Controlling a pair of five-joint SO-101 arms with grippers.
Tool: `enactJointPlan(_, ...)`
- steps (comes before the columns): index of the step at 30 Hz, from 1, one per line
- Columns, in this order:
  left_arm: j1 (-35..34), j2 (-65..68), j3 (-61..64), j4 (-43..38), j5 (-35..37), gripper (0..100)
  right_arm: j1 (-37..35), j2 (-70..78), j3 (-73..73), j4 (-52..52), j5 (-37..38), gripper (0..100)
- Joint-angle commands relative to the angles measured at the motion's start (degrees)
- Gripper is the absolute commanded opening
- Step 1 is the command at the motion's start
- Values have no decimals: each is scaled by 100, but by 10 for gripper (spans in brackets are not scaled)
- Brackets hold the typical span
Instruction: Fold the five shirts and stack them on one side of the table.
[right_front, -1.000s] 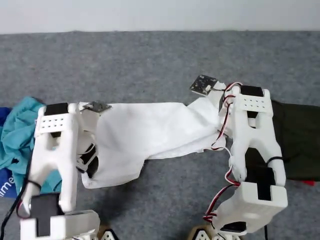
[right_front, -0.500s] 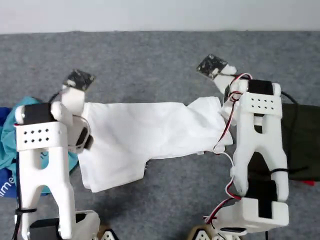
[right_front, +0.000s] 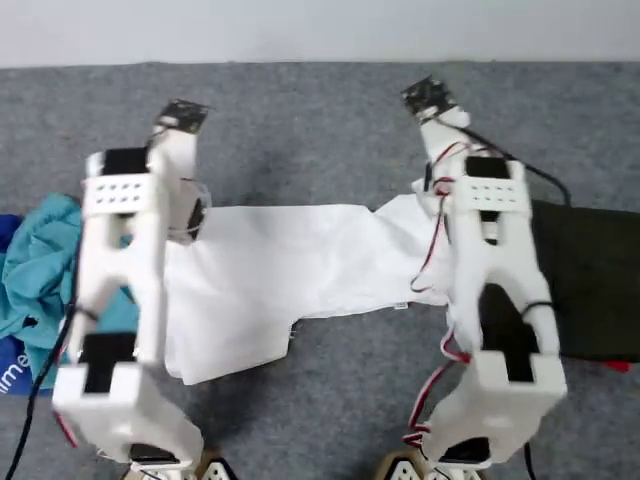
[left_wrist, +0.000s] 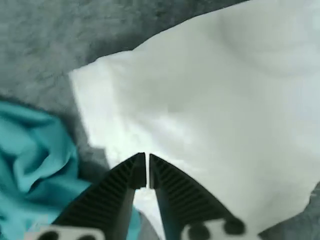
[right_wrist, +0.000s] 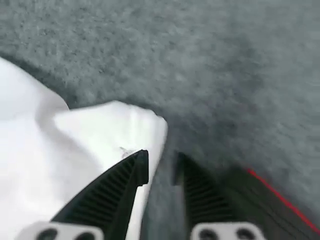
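left arm (right_front: 125, 250) raised over white shirt (right_front: 290, 265), 9 o'clock end | left fingers (left_wrist: 120, 187) nearly closed, empty | right arm (right_front: 490, 250) at 3 o'clock end | right fingers (right_wrist: 117, 187) narrowly parted, empty

table (right_front: 300, 120) (grey, felt-like) | white shirt (right_front: 290, 270) centre | teal shirt (right_front: 30, 270) left | dark shirt (right_front: 590, 280) right

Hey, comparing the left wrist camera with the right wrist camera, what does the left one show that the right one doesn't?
Left wrist view: a crumpled teal shirt lies beside the edge of the white shirt, and the left gripper is shut above the white cloth. Right wrist view: a dark garment with a red line lies near the right gripper, which is slightly open by the white shirt's corner. Both views share the white shirt lying on the grey table.
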Motion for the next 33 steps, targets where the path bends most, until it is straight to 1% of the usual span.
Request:
enactJointPlan(1, 167, 826, -910, -123, 44, 14, -110, 426, -352, -637, -88, 26)
enactJointPlan(5, 70, 1846, -1868, -149, 53, 14, -110, 1042, -352, -1393, -79, 9)
enactJointPlan(7, 9, 2330, -2273, -35, 53, 14, -75, 1314, -360, -1710, -79, 9)
enactJointPlan(10, -167, 2919, -2774, 158, 62, 14, 75, 1701, -554, -1807, -88, 9)
enactJointPlan(12, -316, 3182, -3064, 255, 158, 14, 224, 1895, -782, -1692, -97, 9)
enactJointPlan(16, -598, 3508, -3398, 396, 176, 14, 532, 2123, -1380, -1209, -105, 9)
enactJointPlan(21, -624, 3402, -3442, 782, 167, 14, 541, 2114, -2066, -127, -114, 9)
enactJointPlan(25, -457, 2831, -3442, 1090, 167, 14, 488, 1938, -2497, 708, -123, 9)
enactJointPlan(33, -9, 1433, -3389, 1266, 220, 15, 171, 1015, -2646, 1745, -123, 9)
